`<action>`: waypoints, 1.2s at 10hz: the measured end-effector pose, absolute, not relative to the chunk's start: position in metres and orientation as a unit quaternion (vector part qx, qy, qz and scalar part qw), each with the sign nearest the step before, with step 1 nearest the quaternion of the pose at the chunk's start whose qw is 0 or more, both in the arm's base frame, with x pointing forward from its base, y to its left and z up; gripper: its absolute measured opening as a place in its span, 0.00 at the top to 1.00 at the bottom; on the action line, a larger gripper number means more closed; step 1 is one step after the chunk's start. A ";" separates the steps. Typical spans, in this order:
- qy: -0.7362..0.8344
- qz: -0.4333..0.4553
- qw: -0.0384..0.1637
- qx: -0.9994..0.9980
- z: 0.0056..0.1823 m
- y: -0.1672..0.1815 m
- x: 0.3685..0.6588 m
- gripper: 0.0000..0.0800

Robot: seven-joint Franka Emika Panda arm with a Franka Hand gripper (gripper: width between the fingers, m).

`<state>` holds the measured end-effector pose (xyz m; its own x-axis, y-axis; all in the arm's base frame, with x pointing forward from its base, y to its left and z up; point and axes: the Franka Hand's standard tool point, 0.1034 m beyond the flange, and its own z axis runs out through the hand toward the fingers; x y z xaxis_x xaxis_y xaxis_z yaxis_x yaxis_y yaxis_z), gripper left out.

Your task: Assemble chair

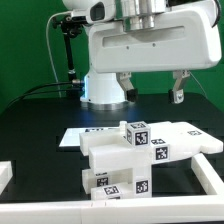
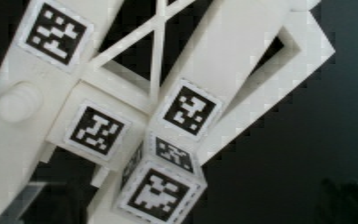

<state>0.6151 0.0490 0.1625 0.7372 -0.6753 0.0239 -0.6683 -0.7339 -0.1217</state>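
You're seeing the marker board (image 1: 73, 138) lying at 10 o'clock of the chair (image 1: 130, 155), just beside it. Chair parts are sitting bunched mid-table (image 1: 30, 125), tags showing. Gripper (image 1: 151, 90) is hovering at 12 o'clock above them, jaws standing wide apart, gripping nothing.

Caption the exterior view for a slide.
Open claw hangs above tagged white chair pieces on a black table, marker board partly hidden behind them.
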 end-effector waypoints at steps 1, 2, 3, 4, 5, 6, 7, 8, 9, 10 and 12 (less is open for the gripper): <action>0.361 -0.033 0.052 -0.931 0.162 0.049 0.615 0.19; 0.341 -0.038 0.053 -0.938 0.163 0.050 0.614 0.19; 0.307 -0.047 0.054 -0.949 0.165 0.055 0.610 0.19; 0.252 -0.057 0.051 -0.965 0.167 0.064 0.603 0.19; 0.245 -0.057 0.052 -0.966 0.176 0.078 0.599 0.19; 0.227 -0.068 0.053 -0.970 0.187 0.088 0.600 0.19; 0.199 -0.082 0.056 -0.975 0.191 0.090 0.598 0.19; 0.157 -0.081 0.050 -0.983 0.188 0.087 0.598 0.19; 0.133 -0.082 0.048 -0.987 0.187 0.086 0.598 0.19; 0.133 -0.082 0.048 -0.987 0.187 0.086 0.598 0.19; 0.129 -0.076 0.044 -0.988 0.173 0.087 0.584 0.19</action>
<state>0.5845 0.0868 0.1733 0.9554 -0.2611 0.1380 -0.2477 -0.9629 -0.1074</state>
